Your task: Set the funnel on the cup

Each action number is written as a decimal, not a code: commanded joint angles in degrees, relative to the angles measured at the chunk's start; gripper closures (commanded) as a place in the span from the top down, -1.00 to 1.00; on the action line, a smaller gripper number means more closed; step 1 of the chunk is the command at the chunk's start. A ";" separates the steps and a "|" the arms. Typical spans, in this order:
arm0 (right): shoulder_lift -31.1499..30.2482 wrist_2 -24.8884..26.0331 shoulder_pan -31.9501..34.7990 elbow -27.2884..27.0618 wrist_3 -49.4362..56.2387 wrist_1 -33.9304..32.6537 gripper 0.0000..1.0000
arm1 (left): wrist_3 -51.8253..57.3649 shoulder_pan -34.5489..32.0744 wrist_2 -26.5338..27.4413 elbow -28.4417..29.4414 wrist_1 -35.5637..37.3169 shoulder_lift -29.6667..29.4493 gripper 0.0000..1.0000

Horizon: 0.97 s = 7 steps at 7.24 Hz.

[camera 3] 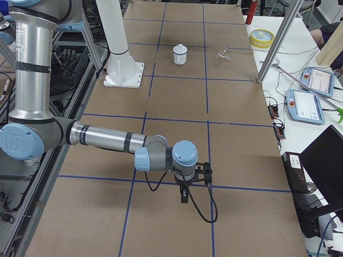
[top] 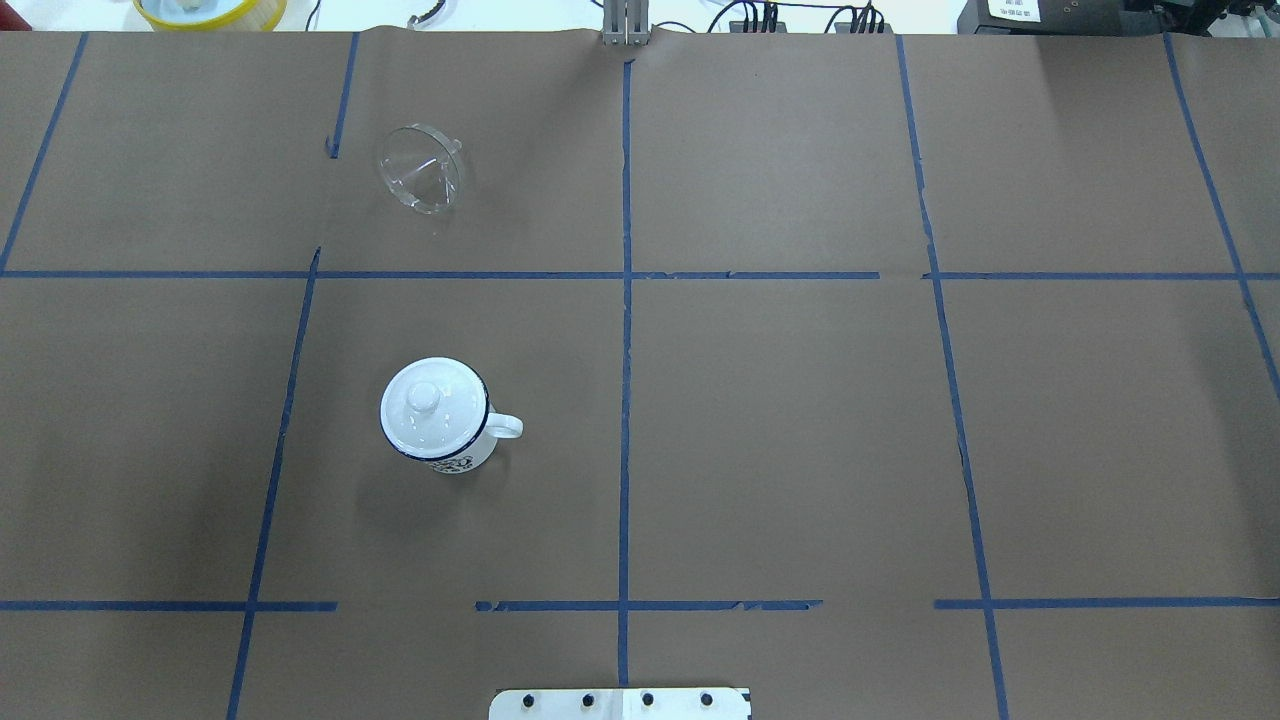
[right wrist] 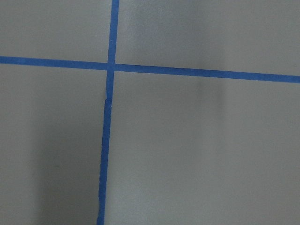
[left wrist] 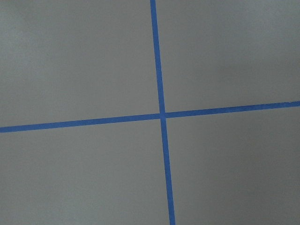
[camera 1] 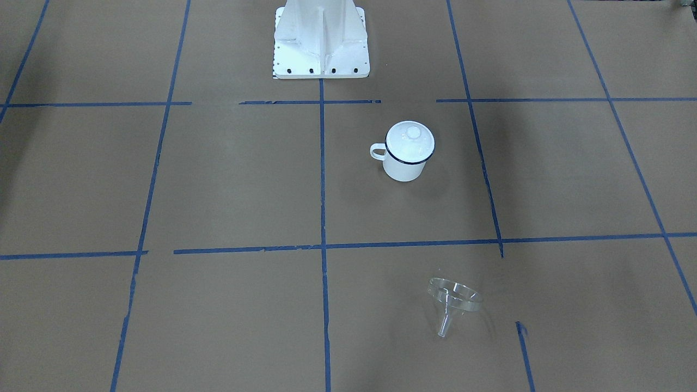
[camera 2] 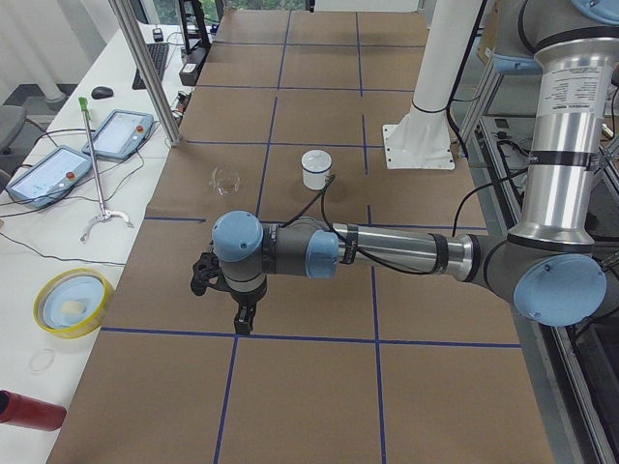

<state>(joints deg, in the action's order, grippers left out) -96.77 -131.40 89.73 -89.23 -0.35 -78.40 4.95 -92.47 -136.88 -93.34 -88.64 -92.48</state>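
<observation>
On the brown bench [top: 800, 450], the clear plastic funnel [top: 421, 168] lies nearer the left hand [camera 2: 242, 319]; that hand is wide open.

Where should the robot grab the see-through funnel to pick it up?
Probably best is the wide rim of the funnel, taken from straight above, pinching its wall inside and outside. It lies tipped on its side on the table, so the rim's upper edge stands clear, while the thin spout slopes down low.
</observation>
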 commanded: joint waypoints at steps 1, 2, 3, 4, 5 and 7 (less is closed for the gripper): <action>0.00 0.00 0.00 -0.07 0.00 0.00 1.00 | -0.03 0.36 -0.14 -1.75 -0.31 -0.07 1.00; 0.00 0.09 0.00 -0.07 0.00 0.00 1.00 | -0.47 0.53 -0.14 -3.67 -0.31 -0.16 1.00; 0.00 0.09 0.00 -0.07 0.00 0.00 1.00 | -8.56 2.54 0.20 -8.22 -0.22 -0.25 1.00; 0.09 0.00 0.00 -0.07 0.00 0.00 1.00 | -21.18 7.60 0.47 -13.40 -0.13 -0.42 1.00; 0.09 0.00 0.00 -0.07 0.00 0.00 1.00 | -33.31 12.79 0.82 -17.10 -0.13 -0.86 1.00; 0.00 0.00 0.00 0.02 0.00 0.00 1.00 | -50.49 20.98 5.72 -26.75 0.04 -1.48 1.00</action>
<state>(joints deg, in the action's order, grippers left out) -96.70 -131.39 89.74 -89.29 -0.35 -78.40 -33.92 -76.66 -133.83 -113.57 -88.73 -93.70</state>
